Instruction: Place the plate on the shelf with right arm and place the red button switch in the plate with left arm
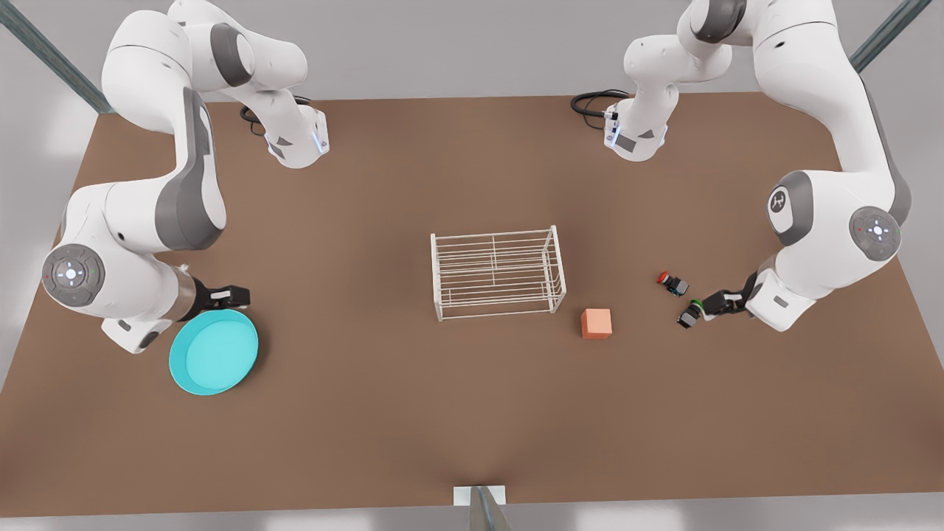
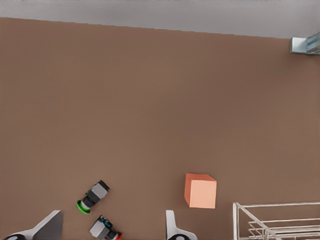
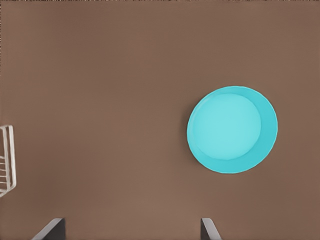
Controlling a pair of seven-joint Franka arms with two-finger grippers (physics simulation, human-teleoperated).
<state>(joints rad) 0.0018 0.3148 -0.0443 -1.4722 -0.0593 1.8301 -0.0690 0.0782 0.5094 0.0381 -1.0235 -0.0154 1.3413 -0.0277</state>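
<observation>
Plate (image 1: 214, 352) is lying flat on the tabletop (image 1: 413, 413) w/ your right gripper (image 1: 234, 296) hovering at its rim, fingers spread, lining up a rim grab. Shelf (image 1: 498, 273) is sitting mid-table, unloaded. Left gripper (image 1: 709, 304) is spreading near the red button switch (image 1: 672, 282), beside the green-capped switch (image 1: 690, 313).

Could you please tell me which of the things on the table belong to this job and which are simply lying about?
Part of the job:
- plate, flat on the table by the right gripper
- shelf, mid-table, nothing on it
- red button switch, near the left gripper, whose fingers are open

Lying about:
- green button switch
- orange cube
</observation>
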